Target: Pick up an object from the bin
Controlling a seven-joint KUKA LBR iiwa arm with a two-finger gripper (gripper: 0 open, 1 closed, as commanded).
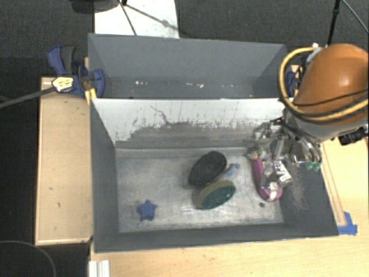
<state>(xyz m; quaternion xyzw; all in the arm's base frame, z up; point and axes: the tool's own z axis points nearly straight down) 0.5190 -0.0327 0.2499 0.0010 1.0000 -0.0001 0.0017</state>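
At 3 o'clock of the bin (105, 178), the gripper (280, 169) hangs low over a long purple obj. (262, 183), just beside or touching it; spread or pinching, I cannot tell. Near the centre lie a black oval (207, 167) and a green disc (216, 196) w/ tan rim. A blue star (147, 209) sits far at 8 o'clock.

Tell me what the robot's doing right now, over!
End effector low at right of the bin, over the purple oblong thing. Dark oval pad and green disc lie centre, clear of it. Blue star far left.
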